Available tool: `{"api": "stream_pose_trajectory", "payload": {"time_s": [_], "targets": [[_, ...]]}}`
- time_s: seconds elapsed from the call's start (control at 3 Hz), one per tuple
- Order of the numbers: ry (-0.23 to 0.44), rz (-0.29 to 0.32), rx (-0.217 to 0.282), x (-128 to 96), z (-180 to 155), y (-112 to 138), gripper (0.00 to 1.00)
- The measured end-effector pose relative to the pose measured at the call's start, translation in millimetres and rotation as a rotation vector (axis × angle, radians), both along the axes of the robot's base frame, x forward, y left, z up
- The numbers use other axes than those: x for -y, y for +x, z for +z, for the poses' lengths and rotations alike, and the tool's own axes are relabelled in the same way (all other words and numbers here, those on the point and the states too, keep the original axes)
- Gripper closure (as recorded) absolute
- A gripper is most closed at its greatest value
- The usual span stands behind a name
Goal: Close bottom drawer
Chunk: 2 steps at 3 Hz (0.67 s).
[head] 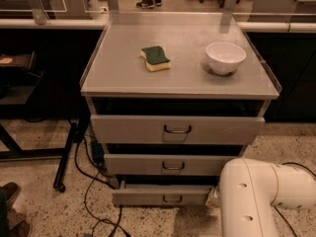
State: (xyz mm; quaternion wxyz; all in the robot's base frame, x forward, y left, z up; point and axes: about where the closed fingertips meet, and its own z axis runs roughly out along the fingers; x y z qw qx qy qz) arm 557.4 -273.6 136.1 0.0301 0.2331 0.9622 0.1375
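Observation:
The bottom drawer is the lowest and shortest grey front of the grey metal cabinet, with a small curved pull handle. It stands pulled out a little, further than the middle drawer above it. My white arm fills the lower right. The gripper is at the drawer front's right end, mostly hidden behind the arm.
The top drawer is the tallest front. On the cabinet top lie a green and yellow sponge and a white bowl. Black cables trail on the speckled floor at left. A black table frame stands left. A shoe shows at the bottom left.

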Motion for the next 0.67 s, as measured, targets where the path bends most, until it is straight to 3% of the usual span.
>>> {"api": "stream_pose_trajectory", "payload": {"time_s": [0.33,0.67], "targets": [[-0.019,-0.08,0.04,25.5,8.3,18.5,1.0],[-0.03,-0.122,0.082,43.5,20.5,29.2,1.0]]}}
